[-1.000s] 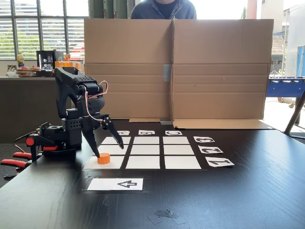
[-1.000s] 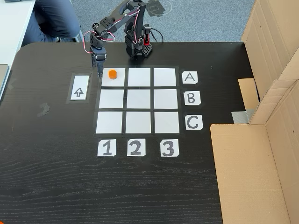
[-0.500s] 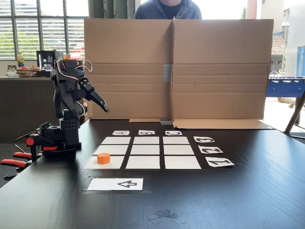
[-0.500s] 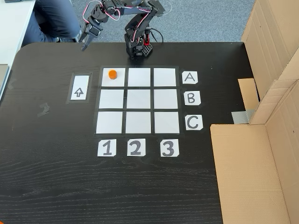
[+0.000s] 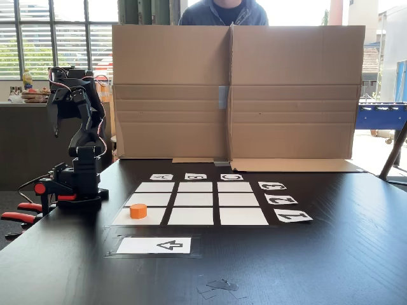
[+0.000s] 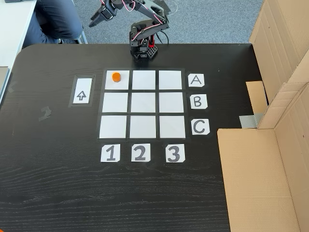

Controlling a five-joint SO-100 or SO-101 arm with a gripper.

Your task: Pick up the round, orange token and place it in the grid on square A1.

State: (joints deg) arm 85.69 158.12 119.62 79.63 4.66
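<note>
Black desk, token down, my arm folded back.

My pincer (image 6: 96, 17) has pulled up and away behind the desk (image 6: 48, 183), holding nothing; it is about half open, and I cannot tell if it is closing. The round, orange token (image 6: 116, 76) now sits alone on square A1 (image 6: 117, 83) of the grid (image 6: 143, 102), so the job looks done. From above I read A and 1; the front view shows cardboard (image 5: 235, 92).
</note>
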